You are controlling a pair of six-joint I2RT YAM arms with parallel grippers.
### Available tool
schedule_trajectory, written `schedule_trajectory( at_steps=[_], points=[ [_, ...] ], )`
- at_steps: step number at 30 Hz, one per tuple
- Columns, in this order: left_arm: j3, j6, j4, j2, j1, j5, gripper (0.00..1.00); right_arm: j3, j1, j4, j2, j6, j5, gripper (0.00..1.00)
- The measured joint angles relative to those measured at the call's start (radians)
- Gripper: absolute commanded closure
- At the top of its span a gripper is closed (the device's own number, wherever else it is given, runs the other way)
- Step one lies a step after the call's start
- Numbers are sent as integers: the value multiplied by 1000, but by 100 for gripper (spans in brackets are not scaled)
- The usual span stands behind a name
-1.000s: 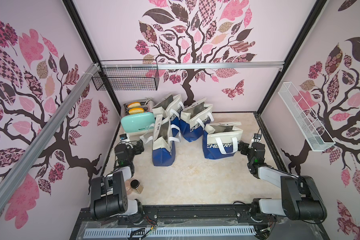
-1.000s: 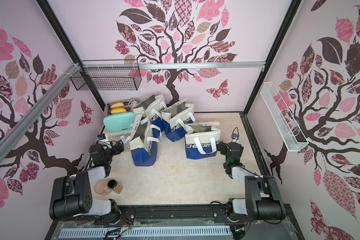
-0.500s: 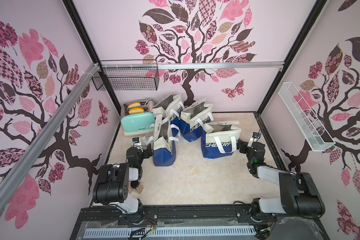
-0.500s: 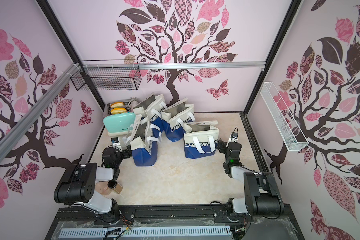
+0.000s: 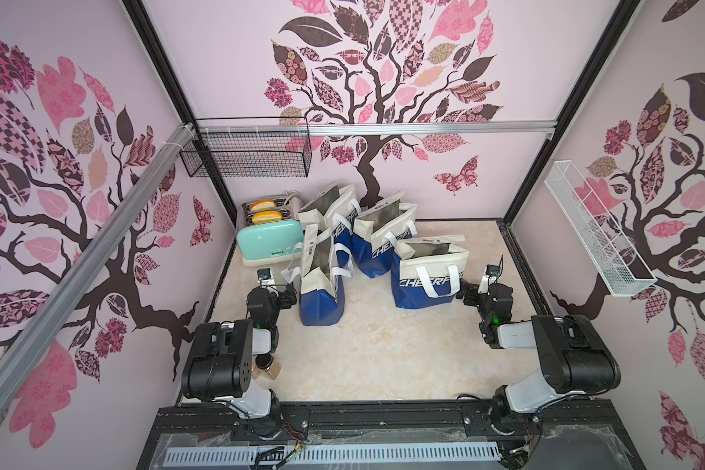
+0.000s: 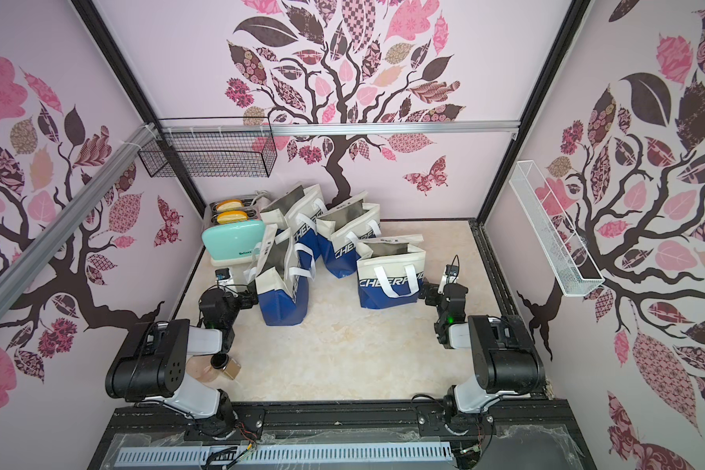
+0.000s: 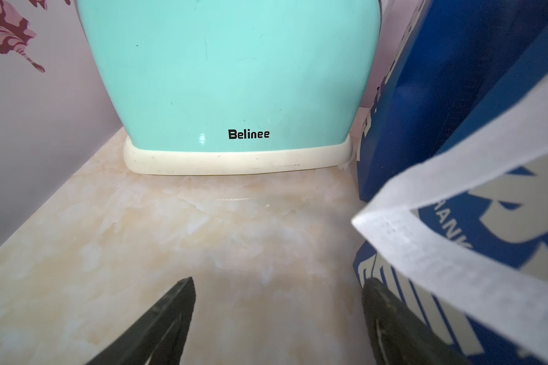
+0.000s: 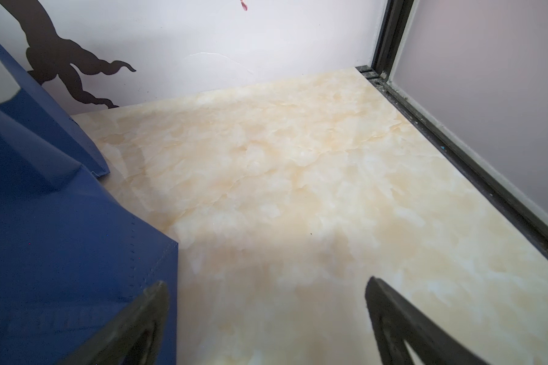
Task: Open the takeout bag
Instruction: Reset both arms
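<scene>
- Blue-and-white fabric takeout bag (image 5: 322, 299), upright just left of centre in both top views (image 6: 281, 301), mouth gaping, silver lining showing, white handle strap (image 7: 456, 252) drooping down its side.
- Black left gripper (image 5: 289, 295) low at that bag's left side; fingers (image 7: 171, 309) spread wide in the left wrist view, only bare tabletop between them, one finger close beside the blue panel under the strap, contact impossible to tell.
- Black right gripper (image 5: 465, 291) low at the right edge of a second bag (image 5: 424, 280), right of centre and also open-mouthed; fingers (image 8: 386, 303) spread wide, nothing pinched, one finger overlapping that bag's blue corner.
- Two more bags behind, rear left bag (image 5: 334, 211) and rear right bag (image 5: 383, 240), leaning close together near the back wall.
- Mint-green toaster (image 5: 267, 244) upper left of the bags, labelled Belinee.
- Small dark-lidded jar (image 5: 267, 364) at lower left, partly under the left arm.
- Cream marble tabletop (image 5: 383, 346); black wire basket (image 5: 249, 158) upper left, white wire basket (image 5: 599, 232) on the right wall.
</scene>
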Motion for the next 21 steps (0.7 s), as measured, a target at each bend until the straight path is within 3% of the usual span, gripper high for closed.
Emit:
schedule_trajectory(
  at_steps=[1, 13, 21],
  points=[
    [0, 0, -1, 0, -1, -5, 2, 2, 0, -2, 0, -2, -2, 1],
    [14, 8, -30, 0, -88, -195, 2, 27, 45, -13, 0, -27, 55, 1],
    [15, 11, -33, 0, -88, -238, 2, 27, 46, -14, 0, -31, 69, 0]
  ],
)
